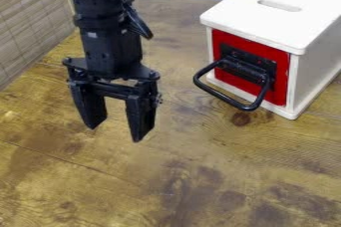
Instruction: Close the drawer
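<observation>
The black pincer (115,118) hangs at the end of a black arm (104,17) in the left part of the view, with its two fingers (90,105) pointing down toward the wooden table (200,181). The fingers stand clearly apart, with a wide gap between them, and nothing is held in that gap. Their tips are close to the table surface, but I cannot tell if they touch it.

The drawer (249,64) is on the right side, well apart from the pincer. It is a red rectangular front with a black panel in the middle, and it sits in the front face of a white box (273,17). The red front seems about level with the white frame around it; how far in it sits I cannot tell from this angle. A large black loop handle (226,87) comes out from the drawer toward the left and downward, and its lower end is near the table. The white box has a narrow slot (278,5) in its top.

At the left edge, a wall of light wooden planks (27,22) stands beside the table. The table surface is brown with darker stains.
</observation>
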{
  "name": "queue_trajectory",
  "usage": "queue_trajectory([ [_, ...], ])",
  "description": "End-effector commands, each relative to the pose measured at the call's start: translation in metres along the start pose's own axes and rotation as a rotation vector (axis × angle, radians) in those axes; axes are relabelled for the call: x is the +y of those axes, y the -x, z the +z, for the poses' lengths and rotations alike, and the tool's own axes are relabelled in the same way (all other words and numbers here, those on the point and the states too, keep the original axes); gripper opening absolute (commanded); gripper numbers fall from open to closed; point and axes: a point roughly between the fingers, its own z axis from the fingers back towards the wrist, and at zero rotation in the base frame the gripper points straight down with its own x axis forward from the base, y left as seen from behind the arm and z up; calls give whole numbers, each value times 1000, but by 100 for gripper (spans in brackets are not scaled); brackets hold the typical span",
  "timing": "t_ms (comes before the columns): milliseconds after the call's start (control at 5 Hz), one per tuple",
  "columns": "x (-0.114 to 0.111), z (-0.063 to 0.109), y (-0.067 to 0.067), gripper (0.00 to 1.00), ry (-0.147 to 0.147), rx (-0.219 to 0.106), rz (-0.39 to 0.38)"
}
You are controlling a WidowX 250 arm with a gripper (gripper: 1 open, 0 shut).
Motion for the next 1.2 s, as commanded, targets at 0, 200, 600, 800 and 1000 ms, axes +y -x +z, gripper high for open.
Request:
queue_trajectory([
  [0, 7, 14, -3, 100, 8, -53, 27],
  [200, 7, 19, -3, 100, 13, -60, 23],
  [600, 2, 18, -5, 100, 15, -47, 6],
  [800, -1, 10, -7, 100, 16, -24, 8],
  [1000, -10, 9, -19, 100, 16, -22, 0],
])
